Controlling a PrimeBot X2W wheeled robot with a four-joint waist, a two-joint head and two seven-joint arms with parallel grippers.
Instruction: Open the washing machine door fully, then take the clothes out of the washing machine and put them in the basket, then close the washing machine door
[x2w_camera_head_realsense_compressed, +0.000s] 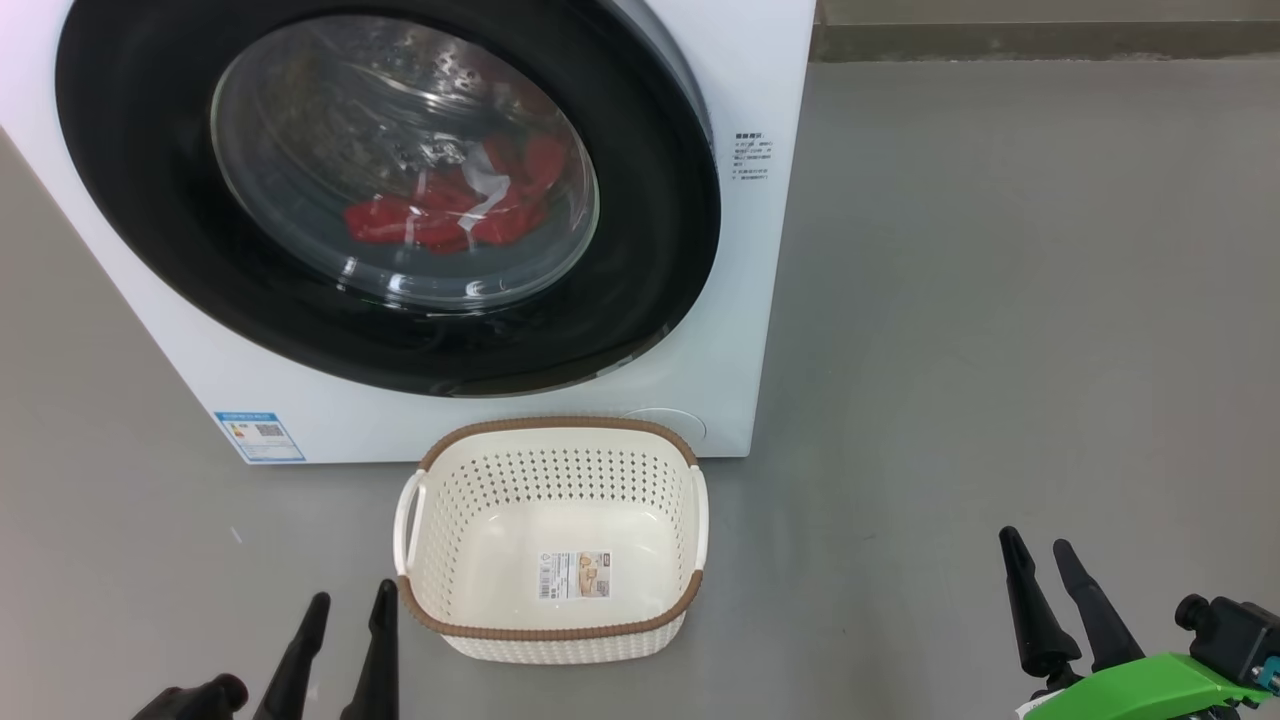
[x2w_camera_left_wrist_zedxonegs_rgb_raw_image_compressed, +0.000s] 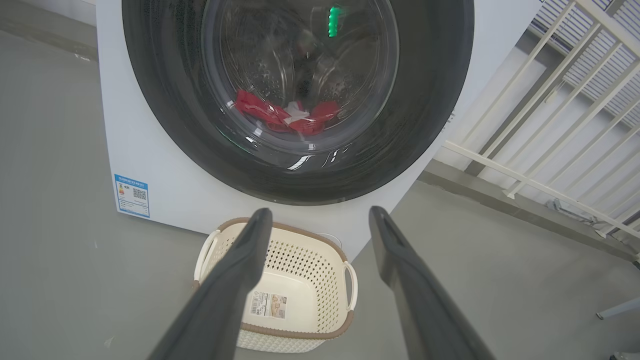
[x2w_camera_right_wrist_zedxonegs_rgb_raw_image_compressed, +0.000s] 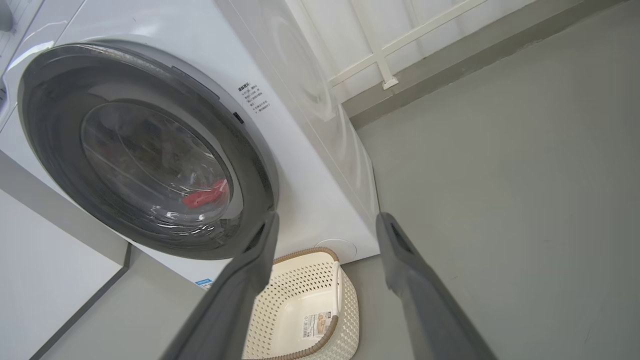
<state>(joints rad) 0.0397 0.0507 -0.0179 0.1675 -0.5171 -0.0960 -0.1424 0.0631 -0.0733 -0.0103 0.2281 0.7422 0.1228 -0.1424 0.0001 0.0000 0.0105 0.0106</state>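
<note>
Facing the washing machine (x2w_camera_head_realsense_compressed: 760, 300) at the far left, with the washing machine door (x2w_camera_head_realsense_compressed: 330, 150) shut flat against its white front. Behind the glass, low in the drum: the clothes (x2w_camera_head_realsense_compressed: 450, 215), a red heap with white streaks. On the grey floor (x2w_camera_head_realsense_compressed: 1000, 300), just near of the machine's lower right part: the basket (x2w_camera_head_realsense_compressed: 560, 480), upright, with a label sticker (x2w_camera_head_realsense_compressed: 575, 575) on its bottom. At near left, just beside the basket: the left gripper (x2w_camera_head_realsense_compressed: 352, 592), fingers spread apart, gripping nothing. At near right, well apart from the basket: the right gripper (x2w_camera_head_realsense_compressed: 1035, 540), likewise spread and empty.
</note>
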